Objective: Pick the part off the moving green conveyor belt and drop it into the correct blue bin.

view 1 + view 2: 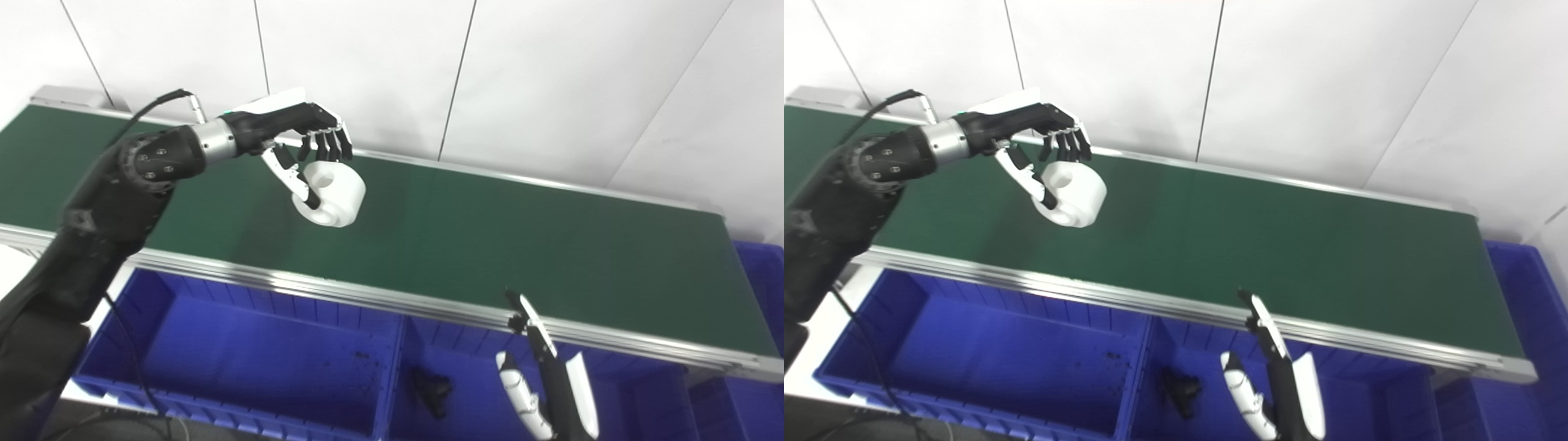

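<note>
The left hand (288, 131) is holding the part (331, 193), a white ring-shaped piece with a hole through it, above the far left stretch of the belt (490, 239). Its fingers (327, 144) are curling down over the part's far upper edge while the thumb is pressing against the near left face, so the part is being pinched between them and is hanging just below the palm. Whether it is fully clear of the belt cannot be told for certain, though it looks lifted.

The step in hand appears to be carrying the part off toward a bin. To do it well, the hand should be keeping the pinch firm, since the round body could roll out between thumb and fingers, and should be lifting enough to clear the metal rail (343, 294) at the belt's near edge before swinging nearward. The left bin (245, 343) is lying near and below the hand; the middle bin (465, 361), to its right, is holding a small dark piece (432, 389). Which bin is correct cannot be judged from here.

The right hand (542, 380) is waiting low over the middle bin, fingers spread and pointing up, holding nothing.
</note>
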You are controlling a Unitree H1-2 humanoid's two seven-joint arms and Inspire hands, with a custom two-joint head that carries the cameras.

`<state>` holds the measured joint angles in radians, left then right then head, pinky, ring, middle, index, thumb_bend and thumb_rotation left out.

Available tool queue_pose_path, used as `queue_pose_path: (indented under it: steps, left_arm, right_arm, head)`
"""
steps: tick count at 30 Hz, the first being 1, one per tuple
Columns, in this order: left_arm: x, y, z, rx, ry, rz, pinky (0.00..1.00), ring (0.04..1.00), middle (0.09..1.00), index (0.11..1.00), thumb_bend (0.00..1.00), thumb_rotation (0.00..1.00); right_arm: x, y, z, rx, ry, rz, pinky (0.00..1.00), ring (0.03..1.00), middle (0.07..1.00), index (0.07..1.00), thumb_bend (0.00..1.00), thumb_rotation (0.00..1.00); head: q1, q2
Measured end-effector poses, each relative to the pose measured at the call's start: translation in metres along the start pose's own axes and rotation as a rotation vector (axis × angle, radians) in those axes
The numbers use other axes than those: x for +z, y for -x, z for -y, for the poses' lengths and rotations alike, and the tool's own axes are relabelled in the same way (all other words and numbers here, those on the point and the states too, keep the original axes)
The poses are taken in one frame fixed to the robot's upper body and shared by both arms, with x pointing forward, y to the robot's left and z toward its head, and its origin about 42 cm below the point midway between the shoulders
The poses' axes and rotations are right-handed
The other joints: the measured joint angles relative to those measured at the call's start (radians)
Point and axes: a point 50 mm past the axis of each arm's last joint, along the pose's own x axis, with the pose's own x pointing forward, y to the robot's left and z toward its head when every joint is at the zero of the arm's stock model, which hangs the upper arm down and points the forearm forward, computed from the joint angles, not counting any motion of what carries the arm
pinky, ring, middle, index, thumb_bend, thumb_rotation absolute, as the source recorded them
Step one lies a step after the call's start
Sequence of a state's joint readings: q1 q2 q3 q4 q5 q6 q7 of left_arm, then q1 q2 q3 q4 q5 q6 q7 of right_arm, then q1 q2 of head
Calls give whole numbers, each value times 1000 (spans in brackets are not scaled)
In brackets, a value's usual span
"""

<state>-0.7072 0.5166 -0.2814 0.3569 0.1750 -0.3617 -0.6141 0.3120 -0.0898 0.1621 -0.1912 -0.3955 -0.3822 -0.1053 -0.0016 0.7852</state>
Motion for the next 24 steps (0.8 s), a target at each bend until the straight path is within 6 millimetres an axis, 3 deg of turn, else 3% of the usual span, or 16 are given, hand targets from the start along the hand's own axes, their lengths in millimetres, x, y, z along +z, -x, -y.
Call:
queue_pose_path:
  steps: [1,3,14,24]
  left_arm:
    - [2,6,5,4,17,3,285,449,488,579,501,0]
    - [3,15,15,-2,48,-1,282,449,489,590,501,0]
    - [-7,46,79,-62,175,-51,301,450,490,594,501,0]
    - [-22,46,156,-180,260,-140,337,451,493,580,501,0]
  right_arm:
    - [0,-2,2,2,-1,-3,883,927,932,921,376,907]
    - [1,-5,5,-1,0,5,865,916,924,912,371,907]
    - [3,-17,10,7,3,36,866,916,927,918,411,916]
    - [5,-18,15,-5,10,31,869,917,926,918,420,928]
  head:
    - [8,34]
    - [6,43]
    - [-6,46]
    - [-5,46]
